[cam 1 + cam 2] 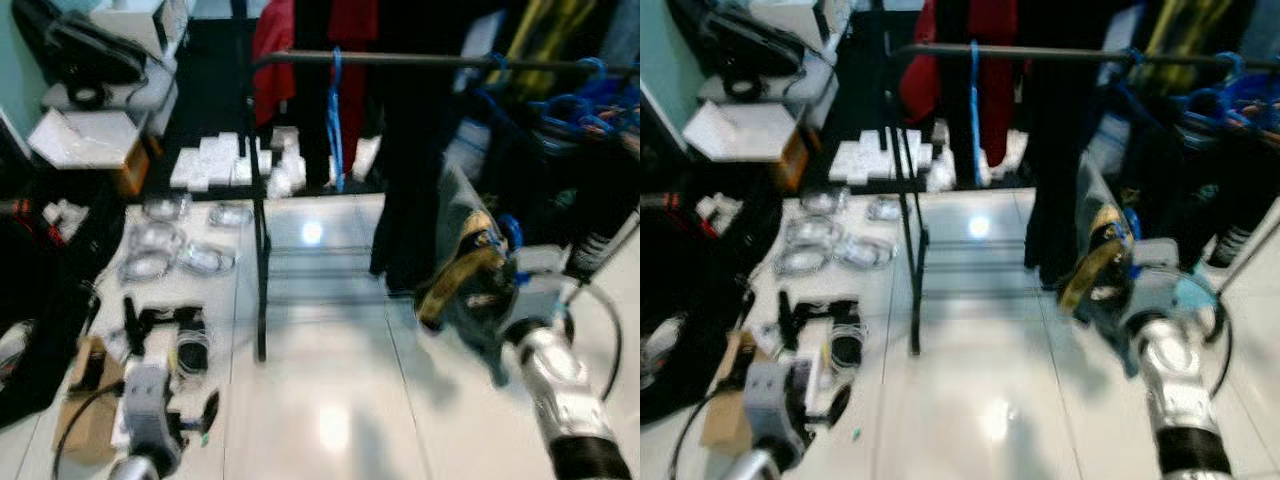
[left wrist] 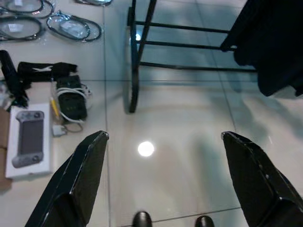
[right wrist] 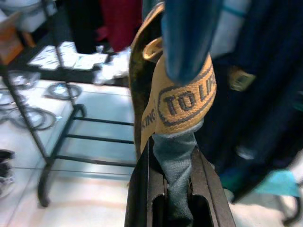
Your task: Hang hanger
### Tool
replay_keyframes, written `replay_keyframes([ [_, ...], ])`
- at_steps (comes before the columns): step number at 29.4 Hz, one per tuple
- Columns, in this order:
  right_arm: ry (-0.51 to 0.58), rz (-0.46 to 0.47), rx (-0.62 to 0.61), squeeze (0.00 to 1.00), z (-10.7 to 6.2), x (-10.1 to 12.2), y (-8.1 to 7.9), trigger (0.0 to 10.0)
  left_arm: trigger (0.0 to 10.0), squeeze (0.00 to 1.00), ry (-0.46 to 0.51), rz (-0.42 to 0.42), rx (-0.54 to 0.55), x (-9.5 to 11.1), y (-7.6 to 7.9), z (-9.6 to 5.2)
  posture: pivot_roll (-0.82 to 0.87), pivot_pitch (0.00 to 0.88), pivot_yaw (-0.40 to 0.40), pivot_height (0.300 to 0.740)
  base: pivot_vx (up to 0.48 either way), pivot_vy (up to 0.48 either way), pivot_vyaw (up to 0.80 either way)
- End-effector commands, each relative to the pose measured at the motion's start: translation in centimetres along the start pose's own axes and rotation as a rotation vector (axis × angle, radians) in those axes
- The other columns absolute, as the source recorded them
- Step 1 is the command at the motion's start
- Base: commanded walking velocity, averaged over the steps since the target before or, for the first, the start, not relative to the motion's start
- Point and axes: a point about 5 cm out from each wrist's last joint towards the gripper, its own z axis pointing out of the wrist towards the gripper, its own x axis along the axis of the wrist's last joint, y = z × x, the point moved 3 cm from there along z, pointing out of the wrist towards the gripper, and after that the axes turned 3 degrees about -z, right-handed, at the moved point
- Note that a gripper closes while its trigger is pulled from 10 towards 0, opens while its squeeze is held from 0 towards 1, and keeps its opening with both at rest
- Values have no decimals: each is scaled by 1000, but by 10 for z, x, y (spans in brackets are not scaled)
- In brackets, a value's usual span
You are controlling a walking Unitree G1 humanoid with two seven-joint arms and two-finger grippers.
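Below the rail (image 1: 440, 61), the right gripper (image 3: 177, 189) clamped a garment (image 1: 470, 275), while the left gripper (image 2: 163, 156) hung spread apart.

- Glossy tiled floor (image 2: 180, 142), with a light glare on it ahead of the left claw (image 2: 163, 184).
- Black rack (image 2: 135, 71) foot stands on it, beyond that claw.
- Coiled cables (image 2: 71, 28) lie farther off.
- White box (image 2: 31, 139), black charger (image 2: 71, 99) and black strap (image 2: 42, 71) lie beside one claw finger.
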Motion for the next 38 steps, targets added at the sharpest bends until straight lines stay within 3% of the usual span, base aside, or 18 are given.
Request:
replay_keyframes([
  [1,15,19,-14,0,2,12,9,10000,10000,0,-25,-1,5,-6,0,-3,-66,159,-4,740,401,0,0],
  [16,149,13,-12,0,22,96,29,10000,10000,0,-28,-6,20,-5,0,0,-68,162,-4,740,369,0,0],
  [23,51,7,75,0,29,102,16,10000,10000,0,-39,-16,27,-6,-2,1,-68,164,-1,740,117,0,0],
  [38,-7,-25,166,0,39,114,1,10000,10000,0,-39,-6,24,-6,-2,1,-67,165,1,740,77,0,0],
])
